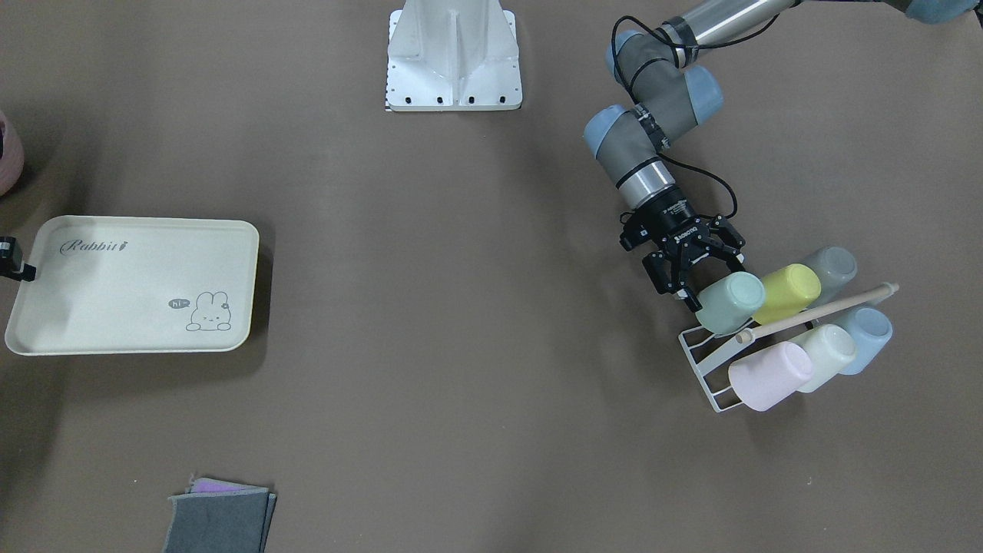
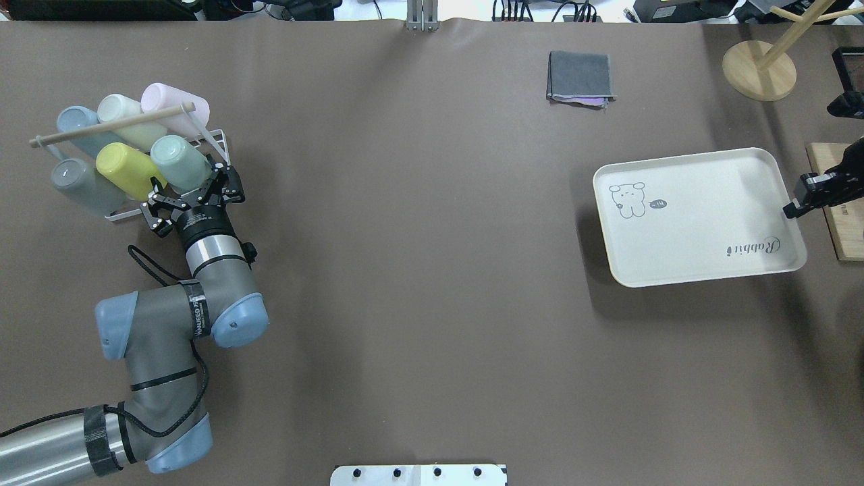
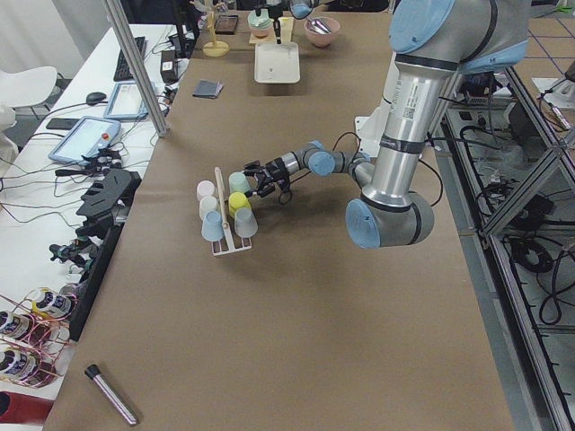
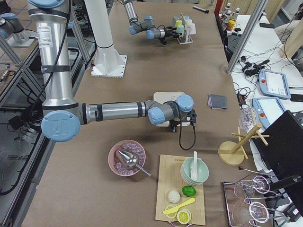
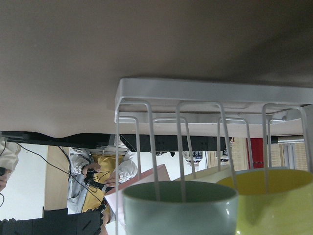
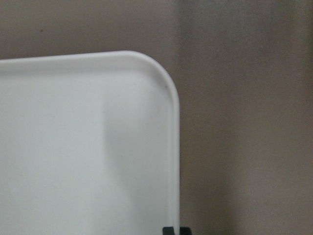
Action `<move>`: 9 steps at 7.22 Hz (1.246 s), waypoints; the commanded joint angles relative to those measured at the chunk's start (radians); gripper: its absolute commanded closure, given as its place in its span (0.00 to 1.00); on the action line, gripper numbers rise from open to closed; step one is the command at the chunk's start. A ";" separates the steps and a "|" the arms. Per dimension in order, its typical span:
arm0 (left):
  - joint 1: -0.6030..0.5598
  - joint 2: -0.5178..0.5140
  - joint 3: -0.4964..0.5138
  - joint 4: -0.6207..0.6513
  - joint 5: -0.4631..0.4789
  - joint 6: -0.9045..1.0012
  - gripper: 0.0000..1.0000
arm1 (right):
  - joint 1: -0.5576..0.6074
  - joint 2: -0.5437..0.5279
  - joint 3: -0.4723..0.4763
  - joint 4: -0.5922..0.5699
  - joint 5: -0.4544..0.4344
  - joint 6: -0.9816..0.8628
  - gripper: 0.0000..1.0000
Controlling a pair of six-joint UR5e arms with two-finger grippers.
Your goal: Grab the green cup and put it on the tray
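The green cup (image 1: 731, 302) hangs tilted on a white wire rack (image 1: 703, 361), beside a yellow-green cup (image 1: 787, 292). It also shows in the overhead view (image 2: 179, 162) and close up at the bottom of the left wrist view (image 5: 178, 210). My left gripper (image 1: 706, 278) is open, its fingers on either side of the cup's rim end, not closed on it. The cream tray (image 1: 130, 284) with the "Rabbit" script is held up above the table, far across it. My right gripper (image 2: 788, 210) is shut on the tray's rim (image 6: 173, 147).
The rack also holds grey, blue, cream and pink (image 1: 768, 376) cups under a wooden rod (image 1: 822, 309). A folded grey cloth (image 2: 580, 75), a wooden stand (image 2: 759, 71) and a cutting board (image 2: 837, 209) lie near the tray. The robot base (image 1: 453, 61) is at the table's edge.
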 commanded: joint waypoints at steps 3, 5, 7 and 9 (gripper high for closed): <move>-0.019 -0.015 0.035 -0.002 0.016 -0.013 0.02 | -0.063 0.143 0.002 -0.010 0.015 0.252 1.00; -0.026 -0.036 0.036 0.002 0.016 -0.006 0.02 | -0.159 0.218 0.018 -0.010 -0.004 0.362 1.00; -0.029 -0.036 0.044 0.000 0.017 -0.010 0.04 | -0.273 0.300 0.028 -0.003 -0.053 0.509 1.00; -0.033 -0.030 0.041 0.002 0.017 -0.010 0.64 | -0.348 0.341 0.028 0.002 -0.076 0.513 1.00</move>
